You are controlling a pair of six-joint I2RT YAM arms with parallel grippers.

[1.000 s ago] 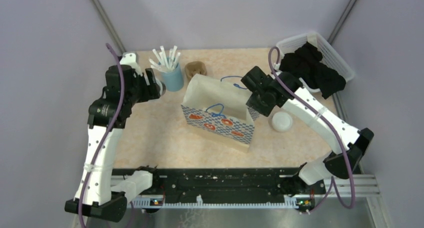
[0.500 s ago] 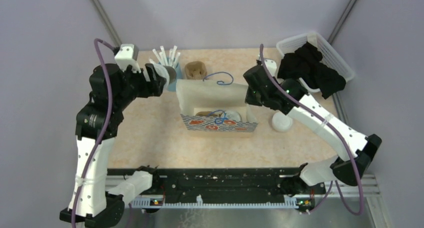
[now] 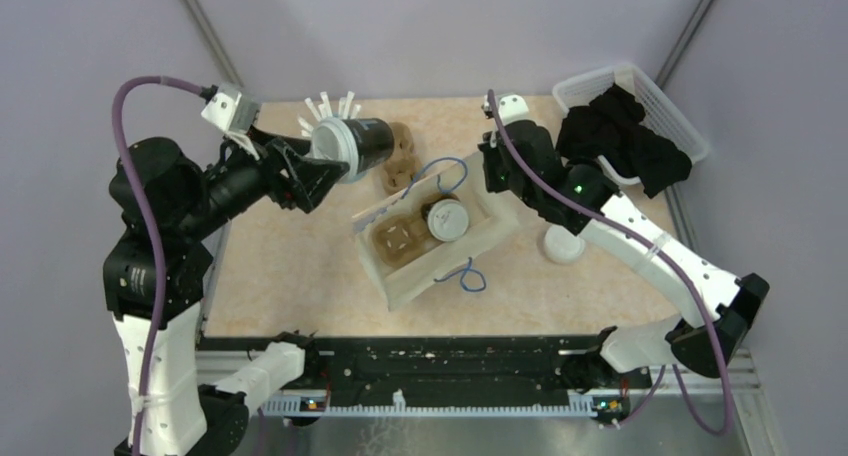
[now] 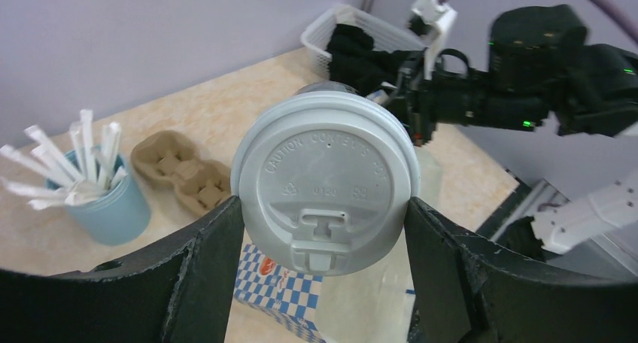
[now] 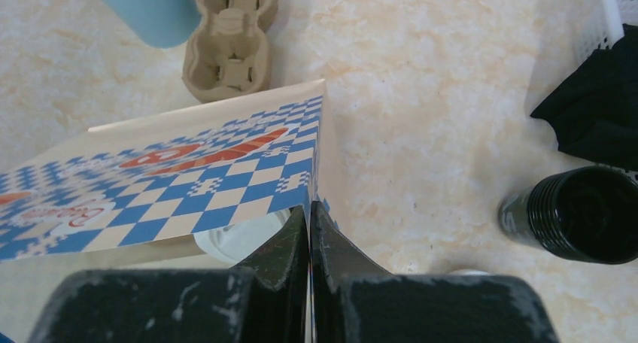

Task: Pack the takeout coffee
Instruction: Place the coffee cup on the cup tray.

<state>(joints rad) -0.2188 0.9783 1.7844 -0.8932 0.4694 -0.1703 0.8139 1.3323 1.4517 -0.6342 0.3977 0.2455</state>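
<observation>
My left gripper [image 3: 335,156] is shut on a takeout coffee cup [image 3: 352,146], black with a white sip lid [image 4: 325,179], held in the air left of the bag and tipped on its side. In the left wrist view a finger [image 4: 207,264] presses each side of the lid. The blue-checked paper bag [image 3: 432,266] lies tilted with its mouth open. Inside it a brown carrier [image 3: 397,239] holds a second lidded cup [image 3: 447,219]. My right gripper [image 5: 310,211] is shut on the bag's rim [image 5: 320,144] at its right corner.
A light-blue cup of white straws [image 4: 113,207] and a spare pulp carrier [image 3: 400,161] stand at the back. A loose white lid [image 3: 563,244] lies right of the bag. A stack of black cups stands beside the white basket [image 3: 665,101] of black cloth.
The right gripper closed on the bag's rim and pulled the bag over, so its inside now shows. The left arm rose and carried its cup right, toward the bag.
</observation>
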